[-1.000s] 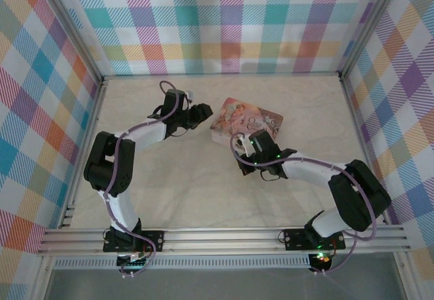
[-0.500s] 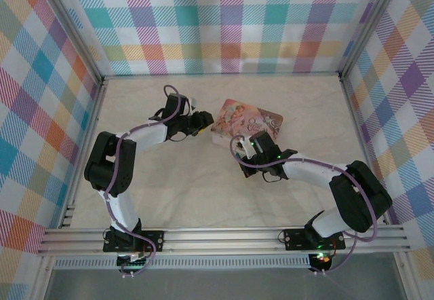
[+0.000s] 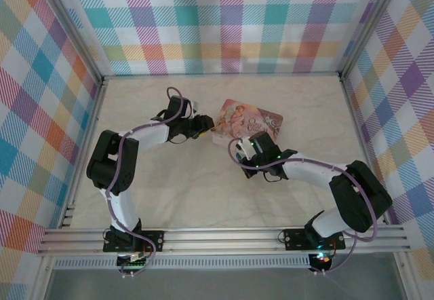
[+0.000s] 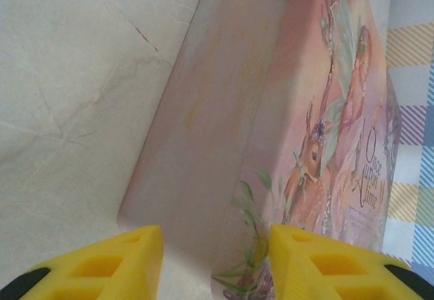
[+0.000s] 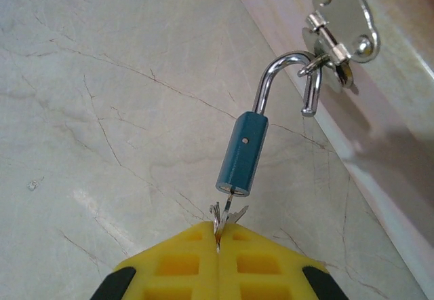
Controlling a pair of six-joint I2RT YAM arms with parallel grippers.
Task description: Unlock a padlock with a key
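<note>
In the right wrist view the padlock (image 5: 243,152), a small blue cylinder, hangs by its silvery shackle (image 5: 274,69) from the metal hasp (image 5: 342,18) on the pink floral tin (image 3: 254,117). One shackle end stands free of the body. The thin silvery key (image 5: 229,205) sits in the padlock's bottom end, and my right gripper (image 5: 218,235) is shut on it. My right gripper (image 3: 244,142) is at the tin's near side. My left gripper (image 4: 217,263) is open, its yellow fingers (image 4: 122,263) straddling a corner of the tin (image 4: 224,110); it (image 3: 205,123) is at the tin's left end.
The pale marbled table (image 3: 190,184) is boxed in by checked walls on three sides. An aluminium rail (image 3: 224,239) carrying both arm bases runs along the near edge. Open table lies left of and in front of the tin.
My left gripper has moved down at the tin's left corner, and its jaws have narrowed a little. The right gripper has stayed shut on the key, shifting only slightly.
</note>
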